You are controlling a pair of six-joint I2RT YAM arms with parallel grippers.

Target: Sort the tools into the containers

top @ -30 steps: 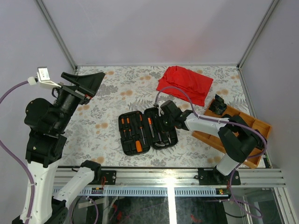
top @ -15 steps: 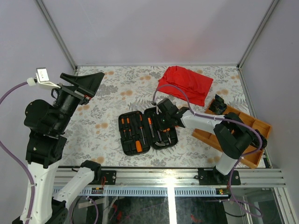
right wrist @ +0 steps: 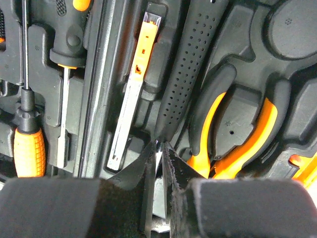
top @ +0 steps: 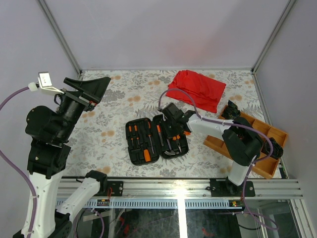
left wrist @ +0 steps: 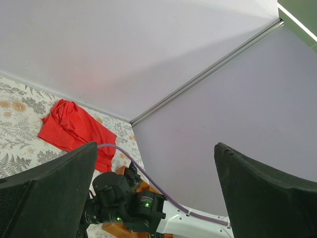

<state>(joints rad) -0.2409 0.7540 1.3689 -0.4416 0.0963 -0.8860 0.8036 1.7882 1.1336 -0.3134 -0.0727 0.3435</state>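
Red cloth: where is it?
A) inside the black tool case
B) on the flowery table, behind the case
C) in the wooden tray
B: the red cloth lies on the flowery table, at the far side, beyond the open tool case.

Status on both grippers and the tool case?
Left gripper open, raised, empty. Right gripper nearly shut at black handle tip inside open tool case; grip unclear. Nothing blocking.
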